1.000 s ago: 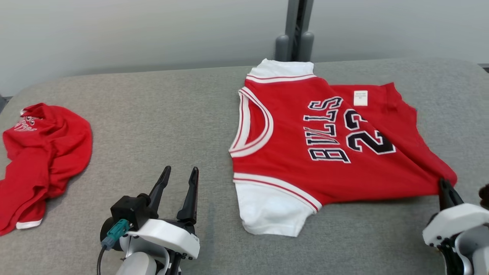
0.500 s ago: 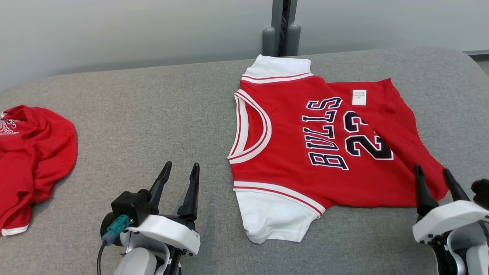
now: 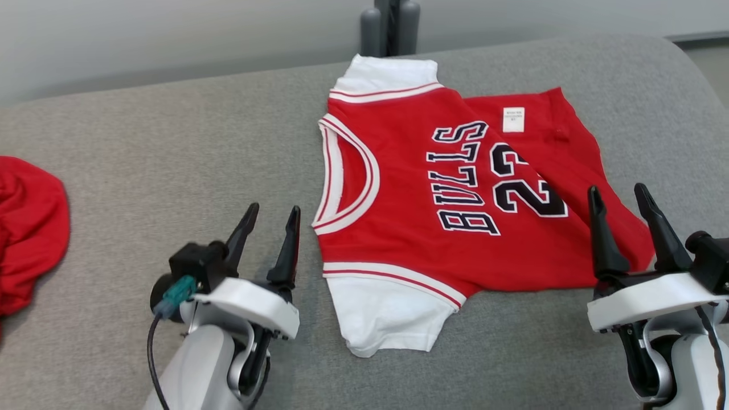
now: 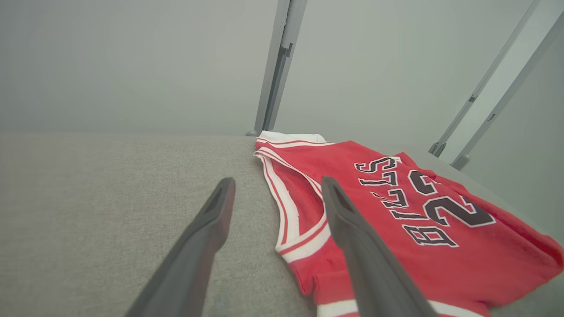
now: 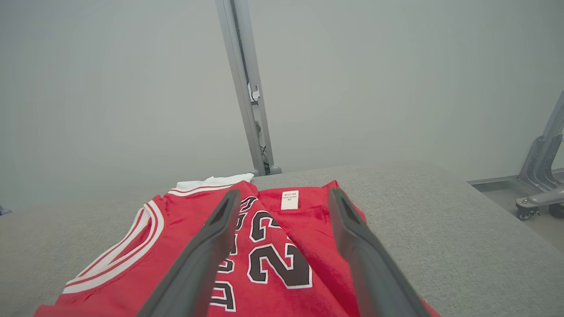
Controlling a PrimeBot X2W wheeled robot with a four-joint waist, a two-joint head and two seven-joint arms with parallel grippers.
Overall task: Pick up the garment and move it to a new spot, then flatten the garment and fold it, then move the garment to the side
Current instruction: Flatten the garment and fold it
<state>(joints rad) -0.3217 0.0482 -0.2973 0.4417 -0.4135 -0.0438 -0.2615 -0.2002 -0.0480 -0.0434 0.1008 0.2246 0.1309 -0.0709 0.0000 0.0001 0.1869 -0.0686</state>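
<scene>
A red Bulls jersey (image 3: 444, 188) with white sleeves lies on the grey padded table (image 3: 171, 148), its bottom part folded over so a white label shows. The jersey (image 4: 396, 202) is right of the fingers in the left wrist view, and the jersey (image 5: 273, 246) lies under the fingers in the right wrist view. My left gripper (image 3: 271, 214) is open, empty, just left of the collar. Over the jersey's right hem corner my right gripper (image 3: 618, 193) hangs open, holding nothing.
A second crumpled red garment (image 3: 28, 228) lies at the table's far left edge. A grey post (image 3: 390, 25) stands behind the table by the wall. The table's rounded right corner (image 3: 692, 74) drops to the floor.
My right gripper has let go of the hem corner, opened and risen above it. The camera swung right, so the whole scene shifted left.
</scene>
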